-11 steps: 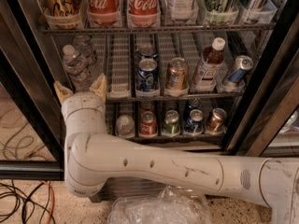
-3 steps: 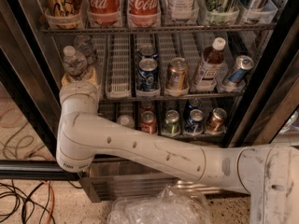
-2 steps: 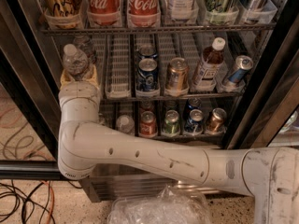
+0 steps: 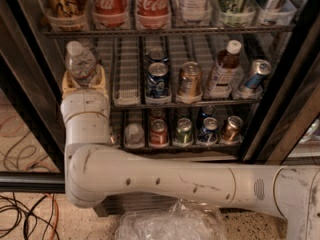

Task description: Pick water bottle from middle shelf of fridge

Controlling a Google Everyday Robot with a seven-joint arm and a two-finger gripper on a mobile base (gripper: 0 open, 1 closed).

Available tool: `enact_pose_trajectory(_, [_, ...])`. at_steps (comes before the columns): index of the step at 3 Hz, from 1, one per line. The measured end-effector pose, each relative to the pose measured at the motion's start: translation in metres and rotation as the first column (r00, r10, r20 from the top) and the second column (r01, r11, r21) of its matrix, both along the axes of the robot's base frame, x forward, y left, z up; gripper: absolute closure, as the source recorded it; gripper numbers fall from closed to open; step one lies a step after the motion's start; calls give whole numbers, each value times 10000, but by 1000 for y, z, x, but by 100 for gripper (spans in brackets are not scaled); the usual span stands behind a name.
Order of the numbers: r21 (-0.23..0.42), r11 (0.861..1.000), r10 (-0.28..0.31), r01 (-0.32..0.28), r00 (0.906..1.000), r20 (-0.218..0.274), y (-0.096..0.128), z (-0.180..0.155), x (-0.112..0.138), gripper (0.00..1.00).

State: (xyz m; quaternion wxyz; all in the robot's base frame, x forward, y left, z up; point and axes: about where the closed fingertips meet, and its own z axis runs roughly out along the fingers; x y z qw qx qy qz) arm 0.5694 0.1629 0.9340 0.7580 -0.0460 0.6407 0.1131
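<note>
A: Water bottle (image 4: 81,63), where was it?
B: It stood at the left end of the middle shelf (image 4: 126,84), inside the fridge (image 4: 280,109).
A: End effector (image 4: 84,80)?
B: It was clamped round the bottle's lower half, a finger on each side.

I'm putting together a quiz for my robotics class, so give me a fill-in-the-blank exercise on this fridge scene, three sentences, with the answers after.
1. The hand sits around the water bottle at the ____ end of the middle shelf.
2. The water bottle's screw cap is ____.
3. The red cans on the rack above carry the name ____.

Missing words: left; white; Coca-Cola
</note>
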Motion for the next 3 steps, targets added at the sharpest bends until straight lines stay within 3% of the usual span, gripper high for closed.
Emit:
enact_pose_trajectory(1, [-1,10000,14,-14,10000,-5,0,-3,0,100])
enact_pose_trajectory(2, [-271,9939,1069,-1071,9942,-78,-5,-9,-27,100])
enact_pose_trajectory(3, [-271,9939,1069,-1071,9942,-78,-5,-9,-27,100])
